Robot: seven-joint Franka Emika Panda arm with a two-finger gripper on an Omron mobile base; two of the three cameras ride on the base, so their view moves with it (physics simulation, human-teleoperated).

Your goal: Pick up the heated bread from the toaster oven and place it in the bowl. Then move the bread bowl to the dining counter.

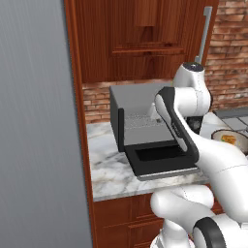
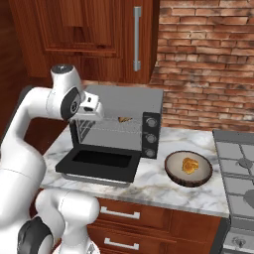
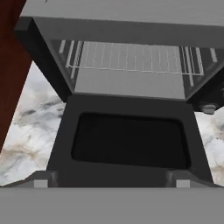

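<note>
The left base view looked forward and down from behind the arm's left side, facing the toaster oven [image 1: 145,131] on the marble counter [image 1: 109,169], with a grey panel [image 1: 36,121] closing its left half. The right base view looked from behind the arm's right side, taking in the same toaster oven [image 2: 119,129] at the counter's [image 2: 163,188] back edge, plus the bowl [image 2: 188,168] and stove [image 2: 238,168] further right. Both shared the oven, its dropped door and the brick wall. The hand view sat close above the open door [image 3: 129,140], looking into the oven at the wire rack [image 3: 131,57].
</note>
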